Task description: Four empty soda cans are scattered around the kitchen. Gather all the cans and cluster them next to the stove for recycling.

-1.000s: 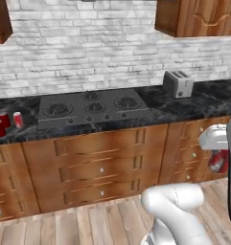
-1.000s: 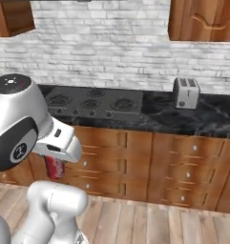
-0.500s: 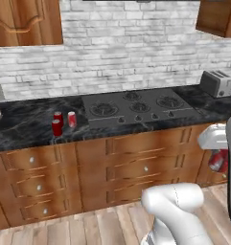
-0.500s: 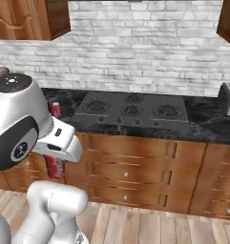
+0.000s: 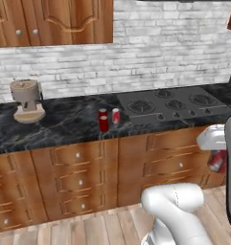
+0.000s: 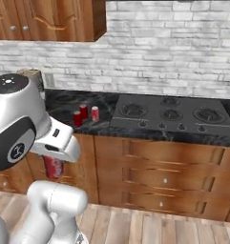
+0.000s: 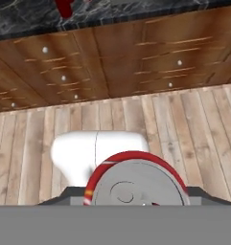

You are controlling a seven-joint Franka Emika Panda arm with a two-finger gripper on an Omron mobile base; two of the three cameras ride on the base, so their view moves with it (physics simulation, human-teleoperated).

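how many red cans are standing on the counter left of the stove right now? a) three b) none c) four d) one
a, three soda cans stand close together on the black counter just left of the stove.

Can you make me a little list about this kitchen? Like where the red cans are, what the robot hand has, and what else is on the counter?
cans on counter: three red cans, standing close together just left of the stove
gripper: gripper shut on a fourth red can, held low in front of the drawers
also on counter: beige coffee grinder, far left
floor: wood planks
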